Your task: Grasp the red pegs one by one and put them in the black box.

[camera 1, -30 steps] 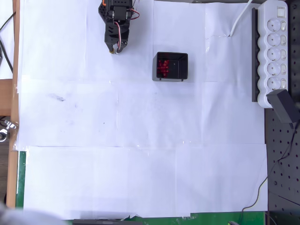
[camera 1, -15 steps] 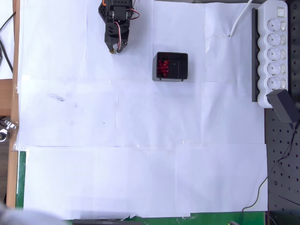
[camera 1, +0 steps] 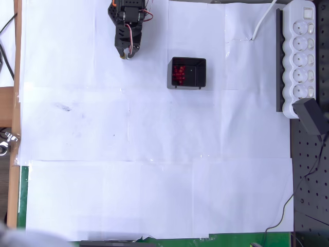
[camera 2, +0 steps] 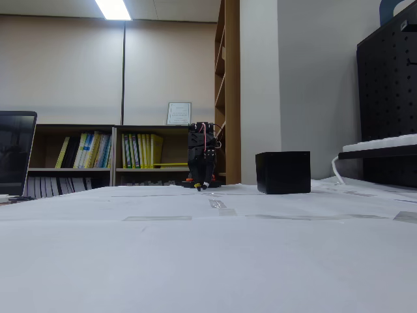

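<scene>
Your gripper (camera 1: pixel 126 53) rests folded at the overhead view's upper left, apparently closed and empty, while the red pegs (camera 1: pixel 179 73) sit gathered inside the black box (camera 1: pixel 188 72) at upper centre, suggesting nothing remains on the paper-covered desk (camera 1: pixel 154 180).

We see a beige far wall (camera 2: pixel 78 72) under a ceiling light strip (camera 2: pixel 113 8), low bookshelves (camera 2: pixel 98 156) packed with yellow binders (camera 2: pixel 140 151), a tall wooden shelf unit (camera 2: pixel 229 85) right of them, and white paper (camera 1: pixel 154 154) covering the desk.
</scene>
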